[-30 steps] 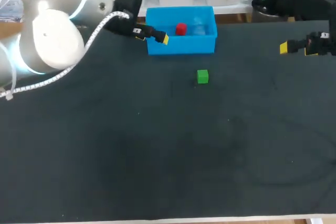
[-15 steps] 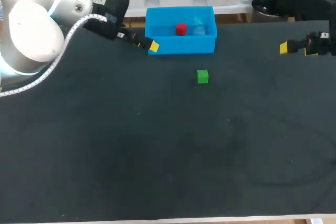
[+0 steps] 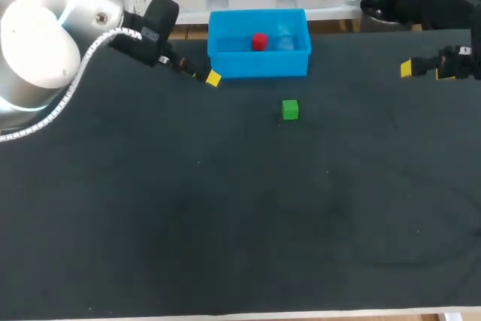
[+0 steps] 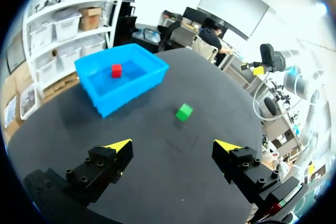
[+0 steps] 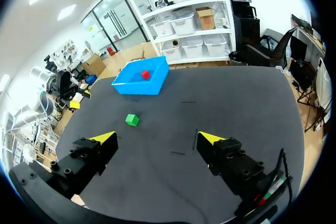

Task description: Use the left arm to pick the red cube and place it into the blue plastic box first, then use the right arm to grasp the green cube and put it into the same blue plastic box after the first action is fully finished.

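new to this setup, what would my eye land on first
The bright blue plastic box at the far edge stands out, the red cube inside it. Then the green cube, alone on the dark table before the box, and the open left gripper by the box's left corner.

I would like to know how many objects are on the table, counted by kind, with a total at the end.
Cubes: 2 (red cube inside the box, green cube outside it)
Boxes: 1 (blue plastic box)
Total: 3
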### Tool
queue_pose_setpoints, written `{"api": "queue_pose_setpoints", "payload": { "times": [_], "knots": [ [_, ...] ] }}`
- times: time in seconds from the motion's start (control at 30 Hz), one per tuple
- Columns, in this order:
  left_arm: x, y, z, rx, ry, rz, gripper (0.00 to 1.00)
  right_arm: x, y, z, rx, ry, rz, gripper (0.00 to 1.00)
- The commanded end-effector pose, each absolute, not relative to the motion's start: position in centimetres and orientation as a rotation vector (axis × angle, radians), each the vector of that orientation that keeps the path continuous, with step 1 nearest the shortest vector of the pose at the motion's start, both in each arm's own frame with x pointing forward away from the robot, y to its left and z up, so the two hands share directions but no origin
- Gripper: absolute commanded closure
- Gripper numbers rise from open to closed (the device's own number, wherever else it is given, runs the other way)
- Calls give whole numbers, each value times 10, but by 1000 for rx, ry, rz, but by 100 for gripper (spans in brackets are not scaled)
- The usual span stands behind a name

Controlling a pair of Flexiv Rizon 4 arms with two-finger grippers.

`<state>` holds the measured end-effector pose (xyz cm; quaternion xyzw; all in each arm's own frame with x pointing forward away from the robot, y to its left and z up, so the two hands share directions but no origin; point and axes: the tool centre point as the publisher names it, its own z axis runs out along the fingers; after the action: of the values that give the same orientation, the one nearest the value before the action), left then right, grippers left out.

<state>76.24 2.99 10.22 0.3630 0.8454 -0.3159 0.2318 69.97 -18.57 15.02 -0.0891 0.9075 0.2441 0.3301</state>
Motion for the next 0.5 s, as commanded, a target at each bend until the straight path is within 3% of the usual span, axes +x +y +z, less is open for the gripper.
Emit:
{"api": "queue_pose_setpoints", "payload": {
  "times": [0.03, 0.5],
  "knots": [
    [761, 38, 100, 992, 2328, -862, 0, 700, -186, 150, -233, 2374, 638, 0],
    [754, 52, 97, 990, 2343, -846, 0, 700, -186, 150, -233, 2374, 638, 0]
  ]
}}
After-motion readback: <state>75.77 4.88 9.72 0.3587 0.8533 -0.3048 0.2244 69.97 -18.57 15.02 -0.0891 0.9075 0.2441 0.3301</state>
